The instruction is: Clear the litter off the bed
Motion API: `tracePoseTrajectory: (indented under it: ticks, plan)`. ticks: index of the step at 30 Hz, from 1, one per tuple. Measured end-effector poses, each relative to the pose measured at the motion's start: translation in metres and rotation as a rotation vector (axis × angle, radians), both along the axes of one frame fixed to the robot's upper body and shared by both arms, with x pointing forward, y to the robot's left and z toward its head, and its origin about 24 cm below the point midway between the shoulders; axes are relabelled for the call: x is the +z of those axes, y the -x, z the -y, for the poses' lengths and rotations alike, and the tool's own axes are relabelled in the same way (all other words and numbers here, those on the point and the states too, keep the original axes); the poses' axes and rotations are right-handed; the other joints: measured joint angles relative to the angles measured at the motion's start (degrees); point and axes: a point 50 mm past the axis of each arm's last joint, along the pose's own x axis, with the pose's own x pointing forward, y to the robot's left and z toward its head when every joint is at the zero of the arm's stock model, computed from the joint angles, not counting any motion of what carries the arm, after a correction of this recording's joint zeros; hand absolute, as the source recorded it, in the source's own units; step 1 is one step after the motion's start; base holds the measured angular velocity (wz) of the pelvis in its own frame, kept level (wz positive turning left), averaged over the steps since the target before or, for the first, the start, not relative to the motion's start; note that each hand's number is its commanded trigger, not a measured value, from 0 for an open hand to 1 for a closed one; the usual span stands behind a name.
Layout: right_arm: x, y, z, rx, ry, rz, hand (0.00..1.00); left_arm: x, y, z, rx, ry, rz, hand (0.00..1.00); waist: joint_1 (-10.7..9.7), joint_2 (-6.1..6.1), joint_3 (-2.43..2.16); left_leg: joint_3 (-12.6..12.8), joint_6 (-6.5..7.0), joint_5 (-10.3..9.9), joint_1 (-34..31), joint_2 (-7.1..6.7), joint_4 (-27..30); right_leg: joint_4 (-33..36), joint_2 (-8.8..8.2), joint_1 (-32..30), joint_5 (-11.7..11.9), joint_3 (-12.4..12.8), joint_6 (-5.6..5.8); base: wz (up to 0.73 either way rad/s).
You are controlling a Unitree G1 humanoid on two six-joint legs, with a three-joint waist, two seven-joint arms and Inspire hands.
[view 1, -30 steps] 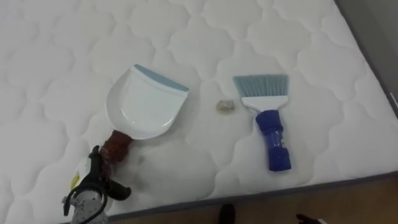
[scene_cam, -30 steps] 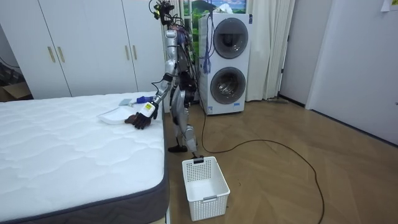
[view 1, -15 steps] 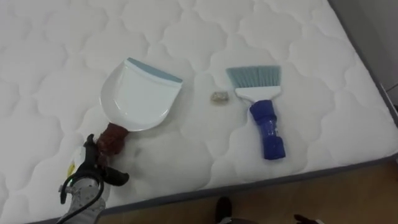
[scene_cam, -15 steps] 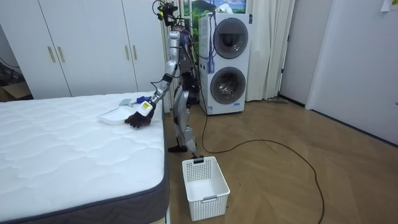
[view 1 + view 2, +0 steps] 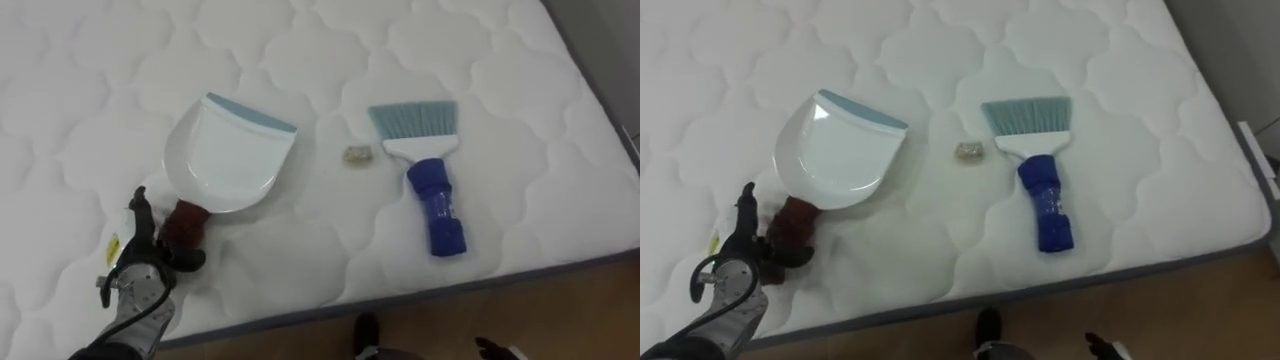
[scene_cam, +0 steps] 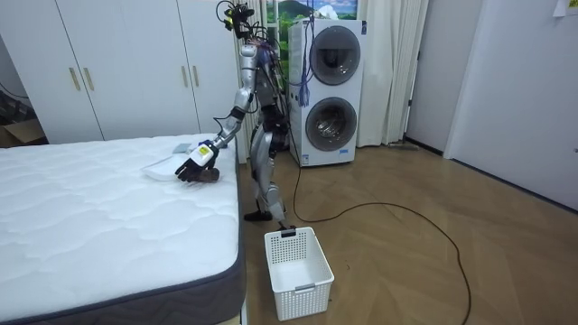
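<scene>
Crumb (image 5: 354,155) lies on mattress (image 5: 100,80) between dustpan (image 5: 228,155) and brush (image 5: 425,165); basket (image 6: 304,291) on floor (image 6: 433,271).

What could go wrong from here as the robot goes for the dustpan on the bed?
1. The left hand is at the handle of the dustpan, close to the edge of the mattress. A clumsy grasp could push the dustpan toward the floor.
2. The small scrap lies loose between dustpan and brush. Sliding the dustpan carelessly might knock it away rather than catch it.
</scene>
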Motion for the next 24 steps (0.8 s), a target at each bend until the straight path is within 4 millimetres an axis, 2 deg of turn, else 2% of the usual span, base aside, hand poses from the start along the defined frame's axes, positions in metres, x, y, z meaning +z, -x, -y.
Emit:
tracePoseTrajectory:
  ticks: [2, 14, 22, 23, 24]
  plan:
    - [0.0, 0.0, 0.0, -0.003, -0.001, 0.001, 0.0, 0.0, 0.0, 0.0, -0.002, 0.0, -0.001, 0.0, -0.1, -0.01, 0.0, 0.0, 0.06, 0.0, 0.1, -0.02, 0.1, 0.7, -0.49, 0.0, -0.5, -0.9, -0.04, 0.09]
    - [0.0, -0.002, -0.001, 0.005, 0.008, -0.026, 0.0, -0.009, 0.005, 0.003, 0.011, 0.105, -0.086, 0.0, -0.3, -0.12, 0.07, 0.2, 0.07, -0.1, 0.4, -0.1, -0.6, 0.9, -0.38, -0.1, -0.8, -0.8, 0.04, 0.01]
    - [0.0, -0.005, -0.005, 0.03, 0.004, -0.023, 0.0, -0.013, 0.007, 0.003, 0.012, 0.113, -0.125, 0.0, -1.3, -0.85, 0.34, 0.9, 0.09, -0.1, 0.1, -0.24, -1.0, 1.5, -0.38, -1.1, -1.1, 0.5, 0.27, -0.04]
    - [0.0, -0.004, -0.004, 0.028, 0.006, -0.029, 0.0, -0.013, 0.008, 0.003, 0.014, 0.113, -0.13, 0.17, -1.4, -0.86, 0.34, 0.9, 0.09, -0.1, 0.1, -0.24, -1.0, 1.5, -0.38, -1.1, -1.2, 0.5, 0.28, 0.0]
    - [-0.001, -0.003, -0.004, 0.026, 0.008, -0.036, 0.0, -0.013, 0.007, 0.003, 0.014, 0.113, -0.133, 0.54, -1.4, -0.87, 0.34, 0.9, 0.1, -0.1, 0.1, -0.24, -1.1, 1.5, -0.38, -1.1, -1.2, 0.5, 0.29, 0.0]
